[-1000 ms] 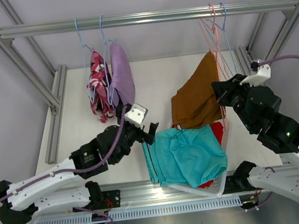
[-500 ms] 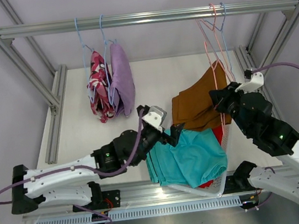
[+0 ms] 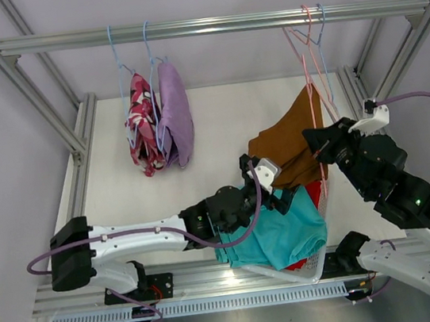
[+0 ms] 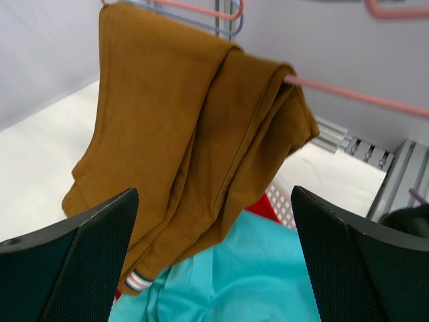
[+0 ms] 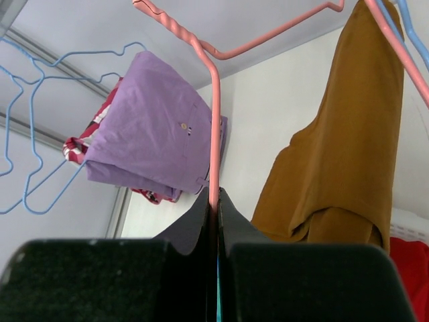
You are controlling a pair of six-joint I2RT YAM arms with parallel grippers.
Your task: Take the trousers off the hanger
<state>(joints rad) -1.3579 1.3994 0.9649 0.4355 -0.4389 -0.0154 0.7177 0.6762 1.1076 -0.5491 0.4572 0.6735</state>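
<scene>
The rust-brown trousers [image 4: 194,134] hang under the right end of the rail [image 3: 212,24], folded double over a pink bar [image 4: 348,94]. Their loose legs trail down onto the teal trousers [image 3: 277,228] and red trousers [image 3: 312,194], which are heaped in a white mesh basket [image 3: 314,269] on the near side of the rail.

Expect soft, light cloth with no stiffness. It will probably sag and slide off the smooth bar once you pull it, and it may drag the hanger along.

Your left claw [image 4: 213,193] is spread wide and empty, facing the hanging folds. Take the thick bunched part below the bar, where all the layers meet, not a single thin edge. Your right claw [image 5: 214,198] is pressed together on a pink hanger wire [image 5: 214,127], which should steady things. I cannot tell whether that wire and the bar belong to the same hanger.

The lilac trousers [image 3: 175,114] and camouflage trousers [image 3: 142,123] hang on blue hangers under the left part of the rail, well apart from your work. Below the rail is a pale, flat bench [image 3: 218,128], boxed in by aluminium posts and plain walls.
</scene>
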